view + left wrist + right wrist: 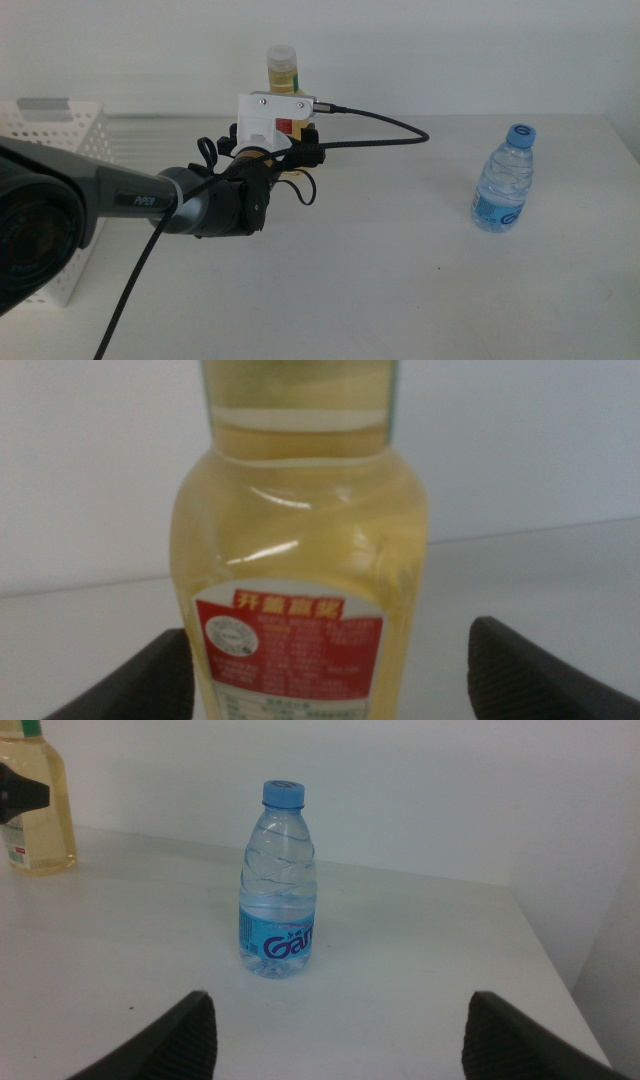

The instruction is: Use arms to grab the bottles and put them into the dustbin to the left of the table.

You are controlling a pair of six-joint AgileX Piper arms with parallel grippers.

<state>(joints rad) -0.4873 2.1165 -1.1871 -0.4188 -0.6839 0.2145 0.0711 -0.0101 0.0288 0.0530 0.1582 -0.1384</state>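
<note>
Two bottles: my count on the tabletop — no can anywhere in the three views.
Juice bottle: one, yellow, red-white label, upright toward the far edge; mostly hidden behind the left arm's wrist housing in the middle view.
Water bottle: one, blue cap, upright, well apart from the juice bottle on the right side.
Dustbin: one, white perforated basket at the left edge.
Left gripper: fingers spread wide, one either side of the juice bottle's lower body, neither touching yet.
Right gripper: fingers open, empty, facing the water bottle from short of it; waiting, I judge.
Step in hand: closing on the juice bottle.
How I'd do it: ease in until the label sits between the fingers, centre the bottle, close gently — squeeze low, lift straight before swinging left.
Risk: a lopsided close could tip it.
</note>
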